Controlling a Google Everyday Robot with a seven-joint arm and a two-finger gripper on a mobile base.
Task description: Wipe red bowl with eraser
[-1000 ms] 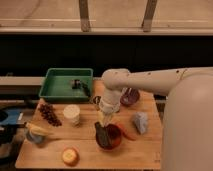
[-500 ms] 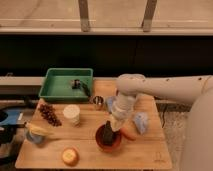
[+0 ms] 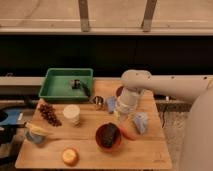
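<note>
Eraser (image 3: 110,135) lies in the red bowl (image 3: 102,142), long axis running near-far. Gripper (image 3: 121,118) hovers just right; its state is unclear.

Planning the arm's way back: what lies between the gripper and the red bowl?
In the camera view, an orange carrot separates the gripper, up and to the right, from the red bowl, where the eraser lies.

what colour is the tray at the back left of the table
Green tray, clearest in the camera view; the pincer hangs right of the red bowl.
</note>
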